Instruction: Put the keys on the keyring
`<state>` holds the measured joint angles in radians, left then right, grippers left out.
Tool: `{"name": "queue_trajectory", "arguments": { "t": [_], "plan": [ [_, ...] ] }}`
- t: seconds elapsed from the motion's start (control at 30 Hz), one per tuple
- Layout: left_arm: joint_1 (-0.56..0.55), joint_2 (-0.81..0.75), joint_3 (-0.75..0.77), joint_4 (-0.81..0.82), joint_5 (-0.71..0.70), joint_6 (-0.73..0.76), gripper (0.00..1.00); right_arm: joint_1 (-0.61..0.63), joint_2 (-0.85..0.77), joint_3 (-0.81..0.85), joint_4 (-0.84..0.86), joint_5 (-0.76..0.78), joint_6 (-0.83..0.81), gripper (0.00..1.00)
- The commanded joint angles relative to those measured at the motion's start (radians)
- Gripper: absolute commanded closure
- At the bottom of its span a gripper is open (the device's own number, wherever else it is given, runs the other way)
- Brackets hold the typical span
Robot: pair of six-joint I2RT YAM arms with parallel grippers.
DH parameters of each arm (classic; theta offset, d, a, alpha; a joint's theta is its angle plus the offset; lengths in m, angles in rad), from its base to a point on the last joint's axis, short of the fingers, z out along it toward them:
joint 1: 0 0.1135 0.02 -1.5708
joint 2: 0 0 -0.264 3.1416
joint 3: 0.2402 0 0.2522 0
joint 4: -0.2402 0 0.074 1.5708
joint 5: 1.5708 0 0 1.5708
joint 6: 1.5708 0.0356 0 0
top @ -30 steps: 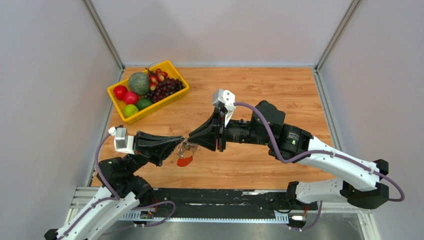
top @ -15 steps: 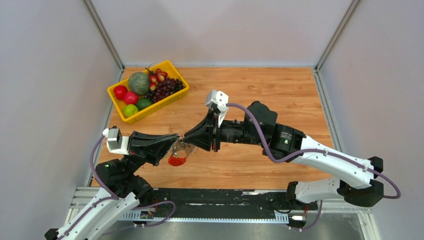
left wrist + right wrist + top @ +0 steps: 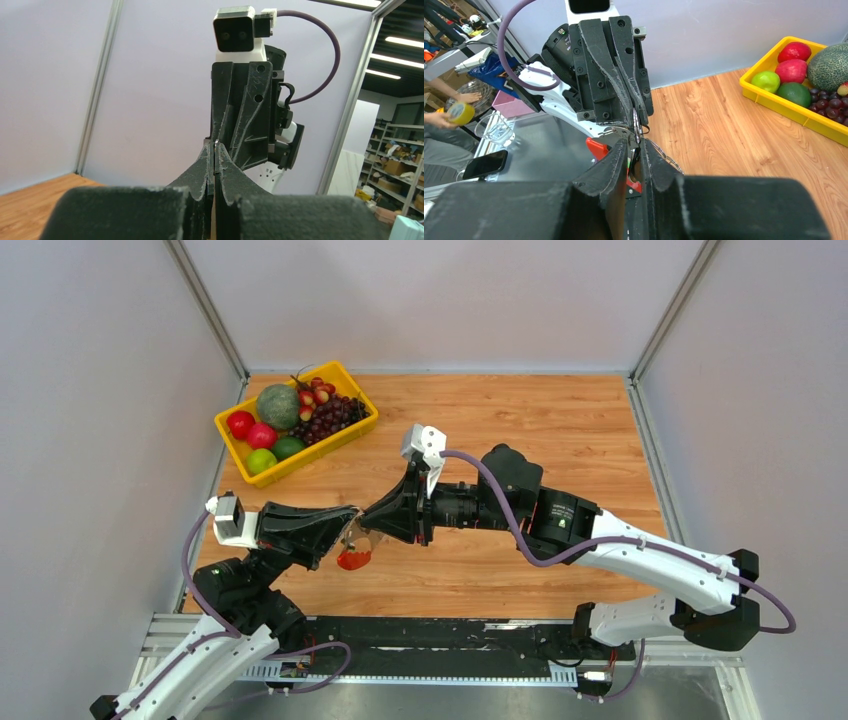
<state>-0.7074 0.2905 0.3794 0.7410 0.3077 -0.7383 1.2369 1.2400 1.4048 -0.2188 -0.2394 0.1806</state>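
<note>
My left gripper and right gripper meet tip to tip above the front left of the table. The left one is shut on the keyring, and its red tag hangs below the tips. In the right wrist view the red tag and the grey serrated piece show beside my right gripper. That gripper is shut on a small silver key with a dark part, touching the ring held by the left fingers. In the left wrist view the left gripper pinches a thin metal sliver.
A yellow tray of fruit stands at the back left, also in the right wrist view. The wooden table ends at grey walls on the left, back and right. Both arms cross the front half.
Both grippers have drifted to the left together, still tip to tip, and the red tag has moved left with them. The right arm has stretched further left.
</note>
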Motion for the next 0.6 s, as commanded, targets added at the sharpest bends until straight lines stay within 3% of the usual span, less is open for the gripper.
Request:
{"name": "queue_trajectory", "arguments": {
  "t": [0.0,0.2,0.57],
  "plan": [
    [-0.003,0.009,0.003,0.057,-0.010,-0.018,1.00,0.013,0.002,0.022,0.062,-0.005,-0.019,0.83],
    [-0.003,0.009,0.003,0.058,-0.005,-0.026,1.00,0.015,0.015,0.027,0.067,0.006,-0.029,0.86],
    [-0.003,-0.006,-0.034,0.072,-0.023,-0.059,1.00,0.016,0.037,0.029,0.084,0.026,-0.053,1.00]
  ]
}}
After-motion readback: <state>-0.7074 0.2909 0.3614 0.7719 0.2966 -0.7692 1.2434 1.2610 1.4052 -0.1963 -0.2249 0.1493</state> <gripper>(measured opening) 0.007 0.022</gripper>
